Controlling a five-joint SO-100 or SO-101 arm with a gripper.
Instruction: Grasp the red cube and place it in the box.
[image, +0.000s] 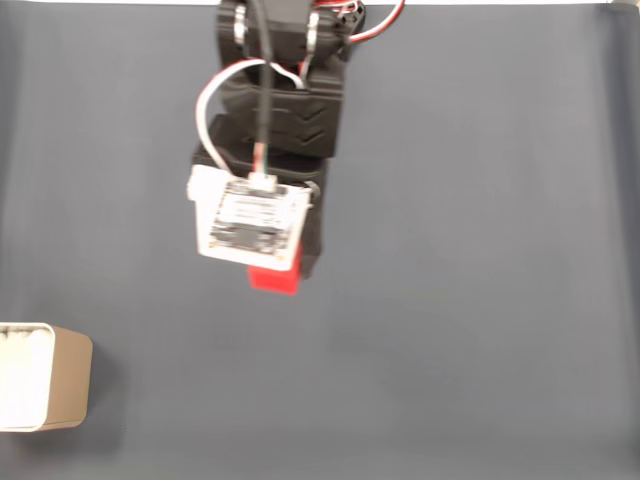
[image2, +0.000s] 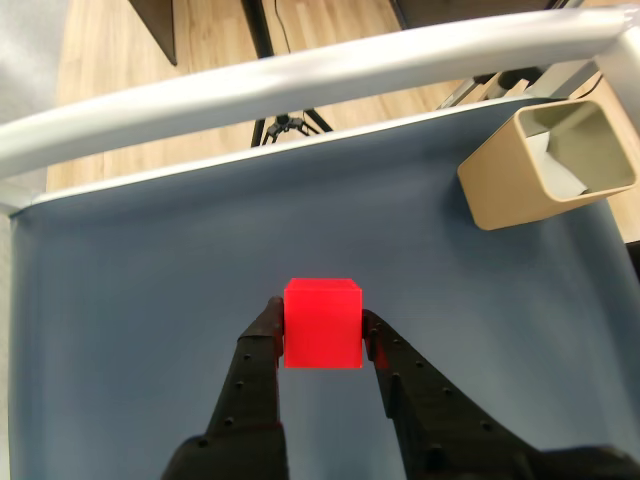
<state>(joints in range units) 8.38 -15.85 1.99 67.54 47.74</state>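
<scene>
The hand (image2: 322, 335) was closed on the red cube (image2: 322, 324), a finger flat against each opposite side face, and the cube looked light, rigid and easily held, with the box (image2: 547, 163) well ahead to its right.

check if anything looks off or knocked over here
Nothing stands out. The small bright red cube sits squarely between the black gripper's fingers, and the beige rounded box with something white inside stands upright on the grey mat.
</scene>
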